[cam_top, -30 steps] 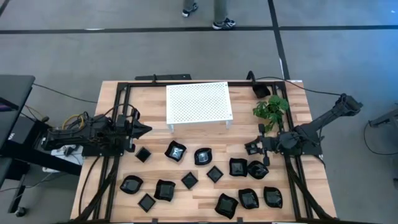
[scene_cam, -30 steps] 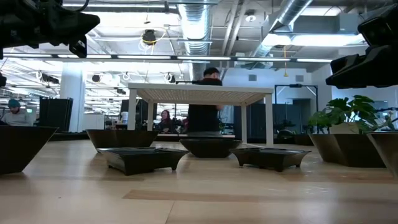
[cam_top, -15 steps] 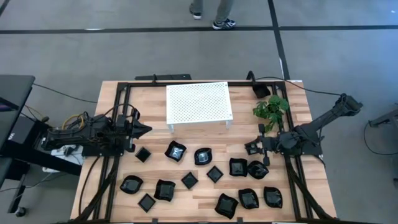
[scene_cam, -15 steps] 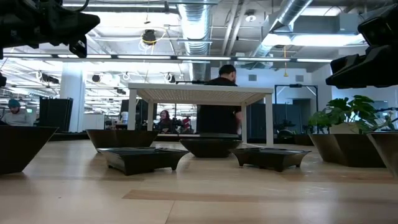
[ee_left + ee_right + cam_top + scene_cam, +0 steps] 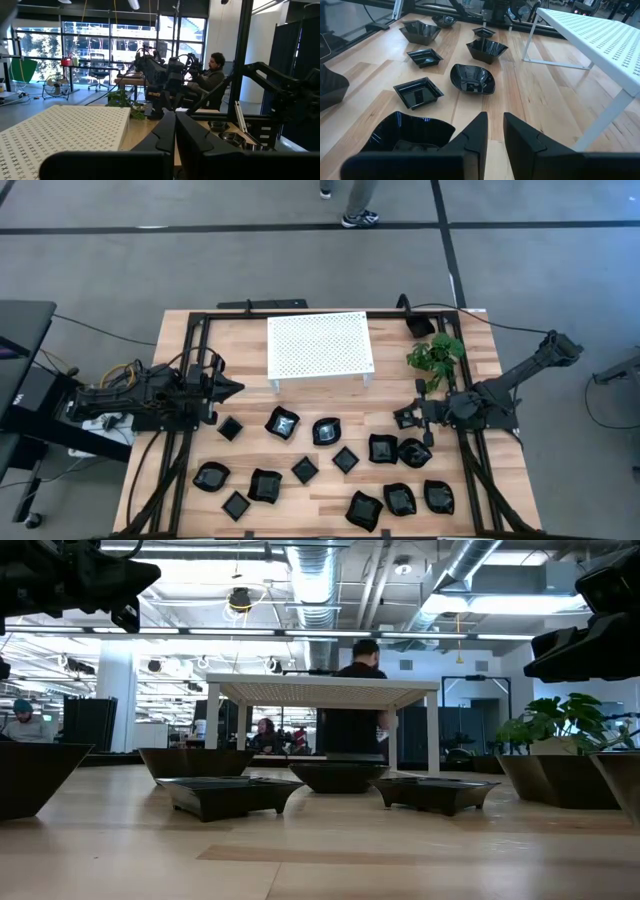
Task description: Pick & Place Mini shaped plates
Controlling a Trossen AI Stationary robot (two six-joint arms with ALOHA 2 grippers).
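Several mini shaped plates, glossy black, rest flat on their bases across the near half of the wooden table, such as a wavy one (image 5: 282, 421), a square one (image 5: 345, 459) and a pair (image 5: 383, 448) near the right arm. My left gripper (image 5: 238, 388) hovers shut at the table's left, above and just far of a small square plate (image 5: 229, 428). My right gripper (image 5: 400, 418) hovers slightly open at the right, just far of the pair. In the right wrist view my right gripper (image 5: 495, 125) points across a round plate (image 5: 472, 79). My left gripper (image 5: 175, 127) points level over the table.
A white perforated rack (image 5: 320, 345) stands on legs at the far middle, a green leafy plant (image 5: 435, 355) to its right. Black frame rails (image 5: 190, 380) run along both sides. Bare wood lies between rack and plates. A person (image 5: 355, 710) stands beyond the far edge.
Both arms and all plates have kept still. The person beyond the far edge has walked toward the right.
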